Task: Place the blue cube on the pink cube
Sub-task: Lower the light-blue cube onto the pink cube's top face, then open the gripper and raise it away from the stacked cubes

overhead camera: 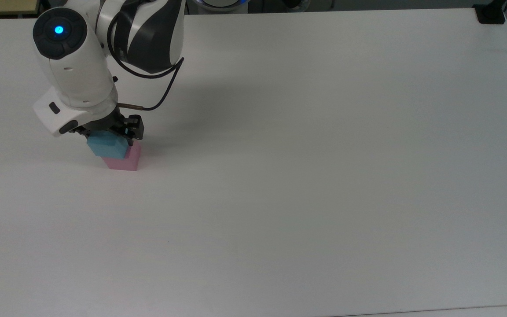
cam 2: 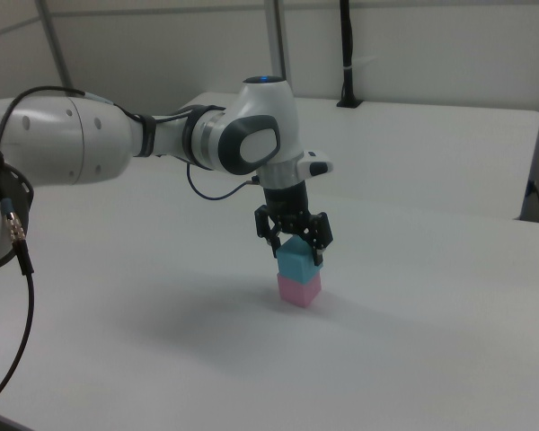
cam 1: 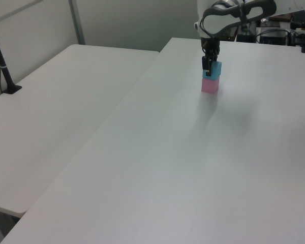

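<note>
Two cubes stand stacked near one edge of the white tabletop (overhead camera: 324,176); the blue cube (overhead camera: 106,147) sits on the pink cube (overhead camera: 123,161), and the pink cube rests flat on the tabletop. In the right view the blue cube (cam 2: 296,260) appears to touch the top face of the pink cube (cam 2: 298,290), with no gap showing between them; in the left view the blue cube (cam 1: 212,70) sits squarely above the pink cube (cam 1: 209,85). The top view shows the blue cube offset toward the top view's left, though camera angle may account for part of that; true overhang cannot be judged.

The claw (overhead camera: 109,135) is pinching the blue cube, one finger on each side; the right view shows the claw (cam 2: 296,244) gripping the upper half of the cube, fingers pointing straight down; the left view shows the claw (cam 1: 208,63) at the same spot. The arm comes in from the top view's upper left.

Judgement: the placing step is in hand; the carry appears complete and the release is not yet done. The next move calls for spreading the fingers evenly, so the blue cube is not dragged sideways, then a straight vertical retreat clear of the stack; a sideways pull-off could topple the blue cube.
</note>
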Motion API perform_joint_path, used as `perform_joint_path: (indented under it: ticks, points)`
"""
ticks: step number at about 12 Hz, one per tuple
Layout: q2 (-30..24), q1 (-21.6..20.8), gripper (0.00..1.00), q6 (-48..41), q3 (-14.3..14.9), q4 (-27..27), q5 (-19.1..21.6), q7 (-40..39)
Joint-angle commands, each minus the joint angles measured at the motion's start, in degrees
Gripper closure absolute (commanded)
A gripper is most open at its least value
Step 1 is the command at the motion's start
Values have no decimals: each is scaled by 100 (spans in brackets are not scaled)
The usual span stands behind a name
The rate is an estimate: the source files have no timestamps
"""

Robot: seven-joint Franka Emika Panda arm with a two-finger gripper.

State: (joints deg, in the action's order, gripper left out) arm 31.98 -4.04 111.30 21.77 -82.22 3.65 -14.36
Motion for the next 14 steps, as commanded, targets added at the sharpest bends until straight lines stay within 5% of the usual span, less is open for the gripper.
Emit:
perform_joint_path:
  ticks: [1,7,14]
  points:
    - [-104,-106,0,172,126,-215,180,-199]
    - [-1543,-307,0,-405,-31,-312,145,520]
    - [-2969,-308,0,-1866,-1411,-804,-206,1673]
